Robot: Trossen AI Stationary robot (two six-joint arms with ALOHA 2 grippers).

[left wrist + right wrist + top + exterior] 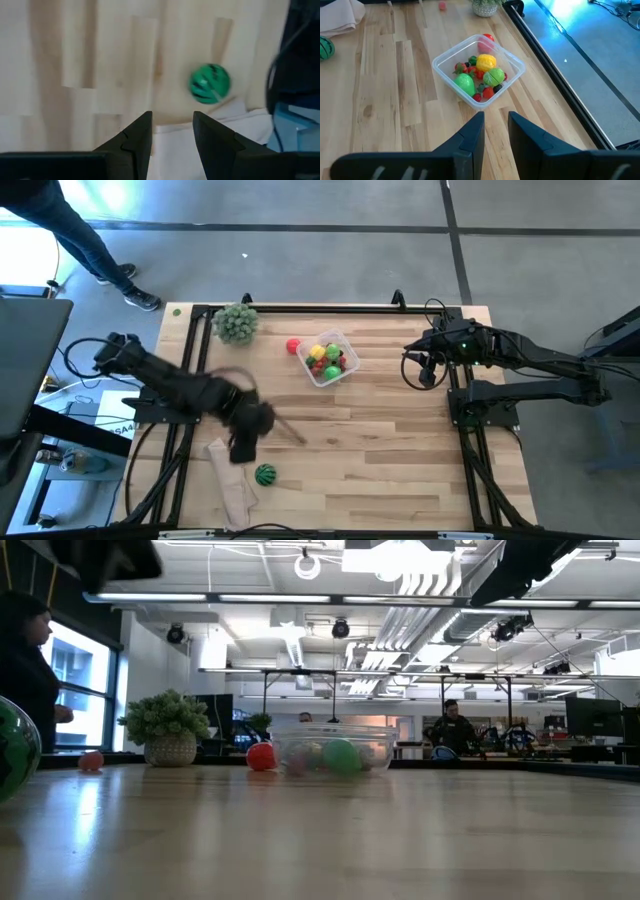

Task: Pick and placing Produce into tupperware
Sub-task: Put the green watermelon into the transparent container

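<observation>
The clear tupperware (pixel 328 360) (pixel 479 67) stands far of the table's middle and holds several red, yellow and green produce pieces. A red piece (pixel 292 346) (pixel 487 39) lies on the table just left of it. The striped green watermelon ball (pixel 265 474) (pixel 210 83) rests on the wood near the front edge, beside the beige cloth (pixel 232 488). My left gripper (pixel 243 448) (pixel 172 117) hangs open above the cloth's far end, pointing down, a little left and far of the watermelon, with nothing between its fingers. My right gripper (pixel 425 373) (pixel 496 117) waits open to the right of the tupperware.
A pale-green leafy ball in a pot (pixel 236 322) (pixel 168 730) stands at the far left. A small red piece (pixel 442 6) lies farther left, nearer the front than the pot. A black frame (pixel 330 307) borders the table. A person stands on the floor beyond the far left corner.
</observation>
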